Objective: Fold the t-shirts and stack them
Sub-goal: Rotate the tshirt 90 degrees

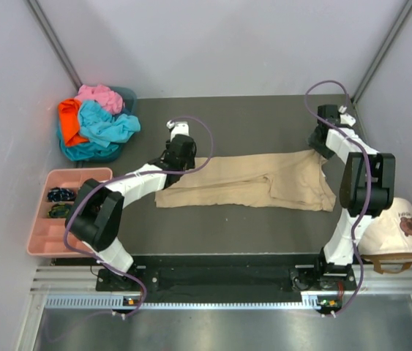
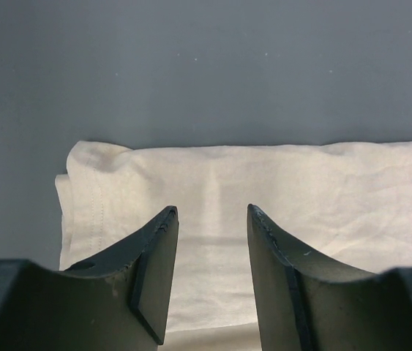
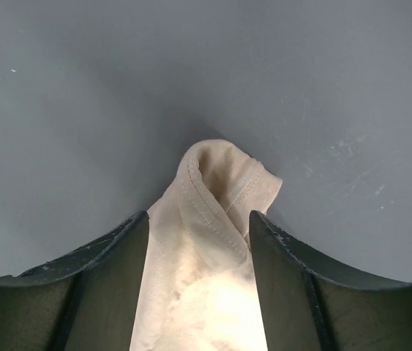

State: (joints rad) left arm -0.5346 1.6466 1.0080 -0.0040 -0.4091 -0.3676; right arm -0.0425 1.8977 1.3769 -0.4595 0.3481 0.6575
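The large tan t-shirt [image 1: 246, 181] lies stretched left to right across the dark table, folded into a long band. My left gripper [image 1: 179, 156] hovers over its far left end with its jaws apart and nothing between them; the flat cloth [image 2: 264, 190] and its left hem show past the fingertips [image 2: 163, 227]. My right gripper [image 1: 322, 148] is at the shirt's far right corner, closing on a bunched, stitched edge of the tan cloth [image 3: 213, 212] that sticks out beyond the fingers. The turquoise [image 1: 107, 126], orange [image 1: 69, 118] and pink [image 1: 100, 96] shirts lie heaped at the far left.
The heap of shirts sits in a teal bin [image 1: 126, 95] by the left wall. A pink compartment tray [image 1: 74, 177] stands at the left near edge. A cream bag [image 1: 394, 232] lies at the right near edge. Grey walls close in on both sides.
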